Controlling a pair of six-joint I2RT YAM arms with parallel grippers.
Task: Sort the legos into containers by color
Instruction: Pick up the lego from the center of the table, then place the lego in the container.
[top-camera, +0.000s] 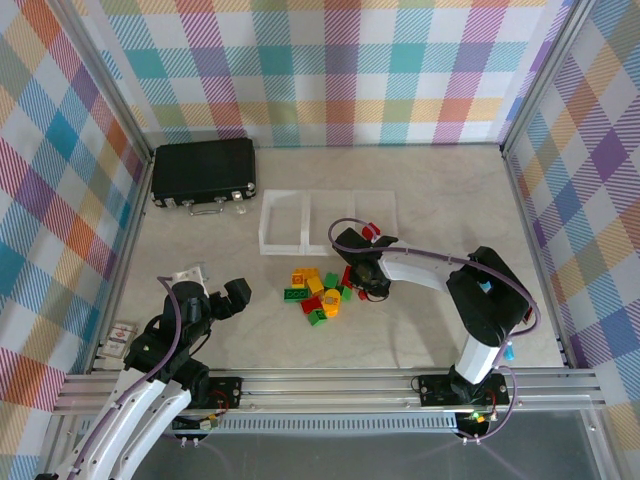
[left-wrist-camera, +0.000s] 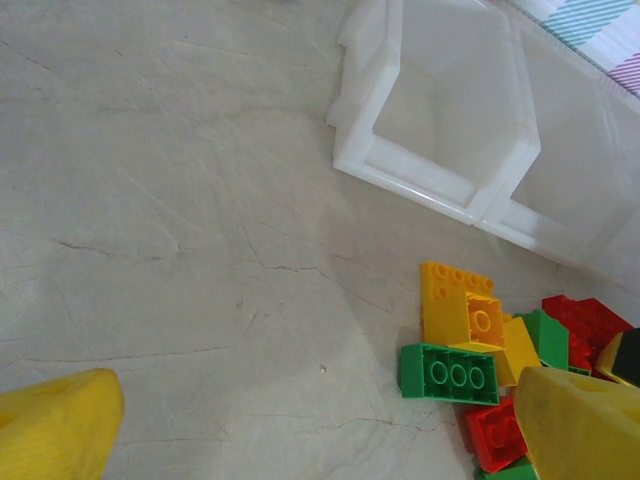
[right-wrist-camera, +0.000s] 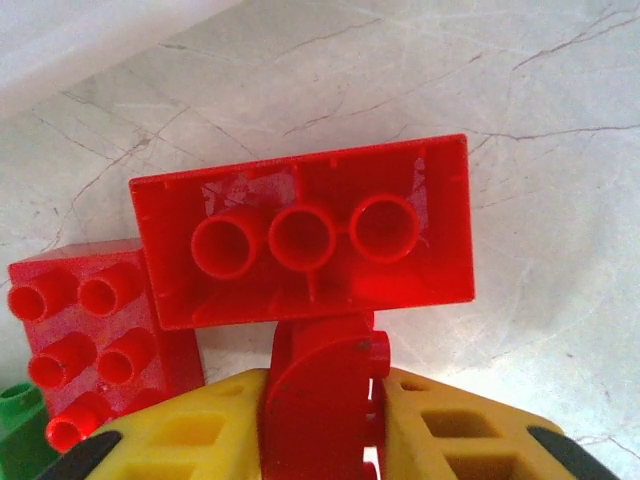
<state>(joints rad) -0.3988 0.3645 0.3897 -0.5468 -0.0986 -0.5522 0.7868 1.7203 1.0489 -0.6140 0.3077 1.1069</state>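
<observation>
Red, green and yellow-orange legos (top-camera: 320, 290) lie heaped on the table in front of the three joined translucent trays (top-camera: 283, 245). My right gripper (top-camera: 364, 281) is down at the heap's right edge, shut on a small red lego (right-wrist-camera: 320, 390). That piece touches an overturned red brick (right-wrist-camera: 305, 235), and a studs-up red brick (right-wrist-camera: 90, 340) lies to its left. One red lego (top-camera: 371, 231) sits in the right tray. My left gripper (top-camera: 236, 297) is open and empty left of the heap, its fingertips (left-wrist-camera: 55, 425) wide apart. A green brick (left-wrist-camera: 450, 373) and a yellow brick (left-wrist-camera: 460, 300) lie near its right finger.
A large black case (top-camera: 203, 172) stands at the back left, beside the trays. A small card (top-camera: 120, 338) lies near the left arm's base. Bare table (left-wrist-camera: 200, 250) stretches left of the heap. Checked walls close in the sides and back.
</observation>
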